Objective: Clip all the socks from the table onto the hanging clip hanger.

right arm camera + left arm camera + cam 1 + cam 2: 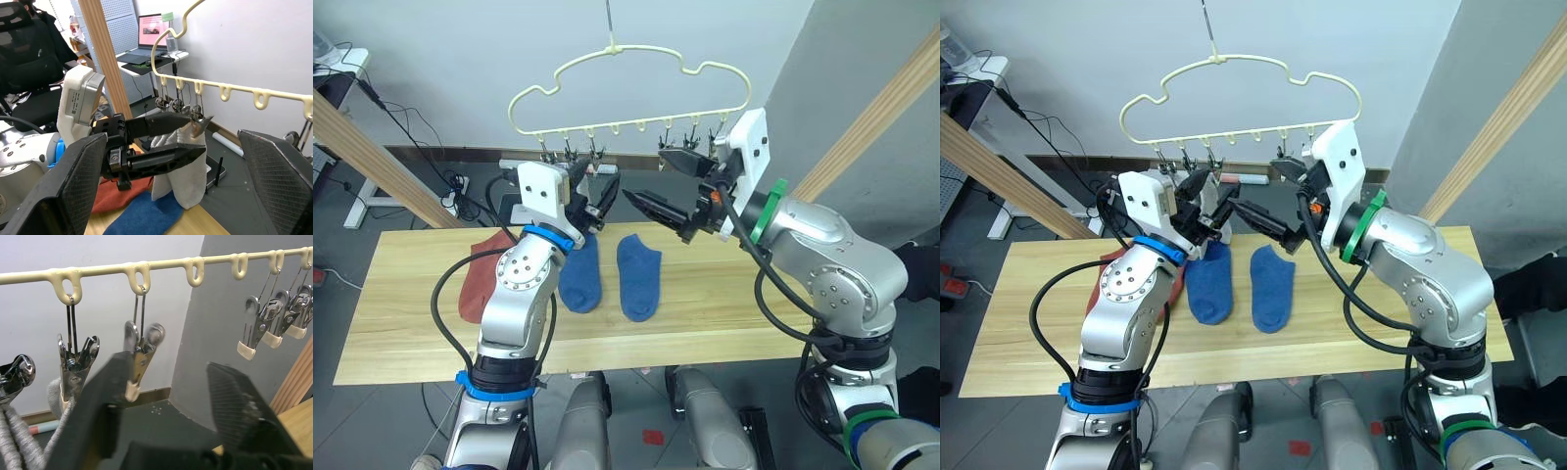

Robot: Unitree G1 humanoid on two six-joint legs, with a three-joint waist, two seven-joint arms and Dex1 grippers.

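Hanging: clip hanger [631,88], pale yellow, cloud shape, above far edge of table [724,313]; silver clips along its bottom bar.
L hand [188,134]: raised at hanger's left clips, fingers apart; right wrist view shows upper finger tip at a clip [196,113], lower finger across the hung grey sock.
R hand [671,186]: raised under hanger's right end, fingers wide apart, nothing between them, pointing toward L hand.
Grey sock [188,171]: hangs from left clips, toe down, above table.
2nd grey sock [58,431]: partly seen in left wrist view, looks caught in far-left clip; can't tell more.
Blue socks: two flat on table, side by side mid-table, one [579,279] just behind L arm, other [639,277] to its right.
Red sock [481,279]: flat on table, left of the blue ones, partly hidden by L arm.
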